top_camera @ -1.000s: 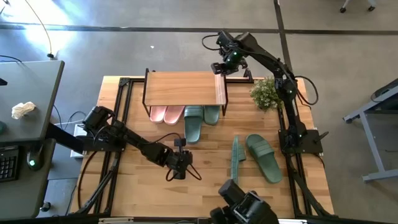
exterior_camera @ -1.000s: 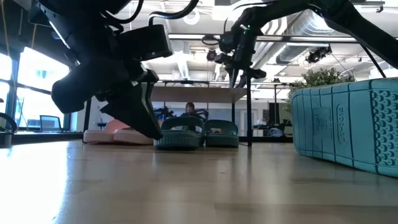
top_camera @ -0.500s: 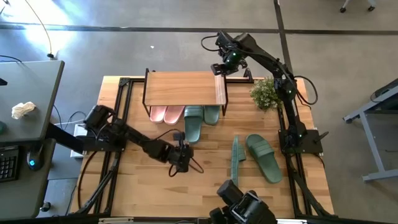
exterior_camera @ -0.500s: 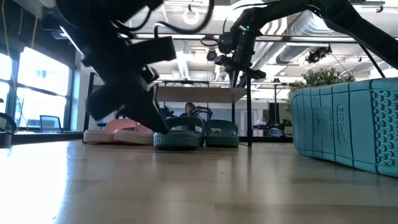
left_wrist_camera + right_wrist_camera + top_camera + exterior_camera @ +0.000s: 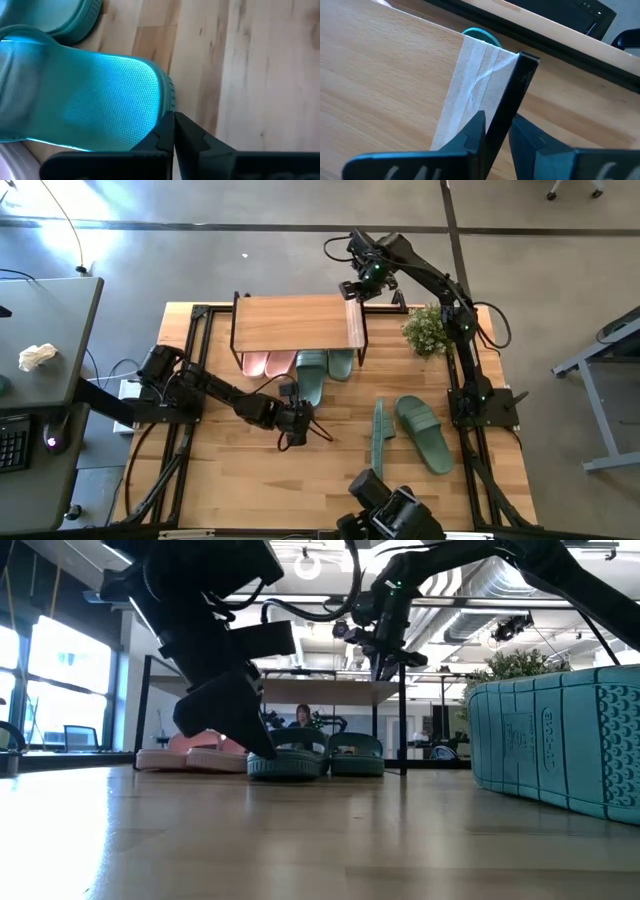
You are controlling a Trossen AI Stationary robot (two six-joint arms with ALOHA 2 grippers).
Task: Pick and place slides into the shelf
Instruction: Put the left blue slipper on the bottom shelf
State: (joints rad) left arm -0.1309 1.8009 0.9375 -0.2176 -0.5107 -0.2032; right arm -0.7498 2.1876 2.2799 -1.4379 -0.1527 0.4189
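Over the last second the left gripper point(image 5: 298, 423) has travelled from the open middle of the table point(image 5: 340, 480) toward the shelf point(image 5: 295, 323), and now sits just at the heel of the green slide point(image 5: 311, 387) that sticks out from under the shelf's front edge; its fingers point(image 5: 175, 131) are clenched together with nothing between them, their tips just beside the heel rim in the left wrist view. That suggests a push to seat this slide deeper, rather than a pick. Meanwhile the right gripper point(image 5: 352, 291), at the shelf's right rear corner, has narrowed its fingers point(image 5: 472, 132) onto the black frame post there, probably to steady the rack. Under the shelf lie the pink pair point(image 5: 267, 363) and a second green slide point(image 5: 340, 363); two more green slides point(image 5: 424, 432) wait near the table's right edge, one lying flat and the other on its side, well apart from both grippers.
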